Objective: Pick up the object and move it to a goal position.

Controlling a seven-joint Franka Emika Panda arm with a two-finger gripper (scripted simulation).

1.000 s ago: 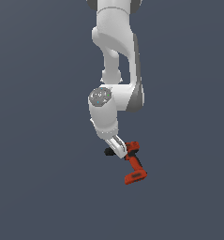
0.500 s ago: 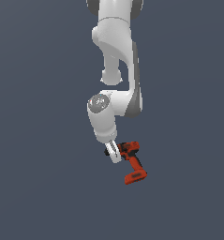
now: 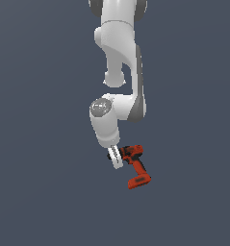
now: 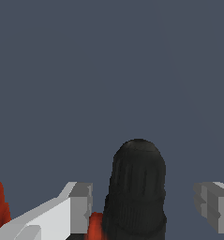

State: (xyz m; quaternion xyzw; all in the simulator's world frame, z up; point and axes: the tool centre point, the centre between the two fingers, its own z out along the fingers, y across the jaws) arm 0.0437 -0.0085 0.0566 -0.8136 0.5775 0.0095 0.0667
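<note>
Since a second ago my arm has swung its gripper (image 3: pixel 116 159) slightly toward the exterior view's left; the drill (image 3: pixel 135 166) lies unmoved. Gripper fingers (image 4: pixel 80 207) stand apart, either side of the black chuck (image 4: pixel 136 187), not touching it.

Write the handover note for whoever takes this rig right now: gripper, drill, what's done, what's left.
Gripper: open, one finger on each side of the drill's black chuck, with a visible gap on both sides in the wrist view.
Drill: lying on the grey floor in the exterior view, chuck end at the gripper, handle and red battery base pointing away toward the exterior view's right.
Done: the arm is down at the drill and lined up over the chuck.
Left: close on it, lift, carry to the goal. No goal marker shows in either view.
</note>
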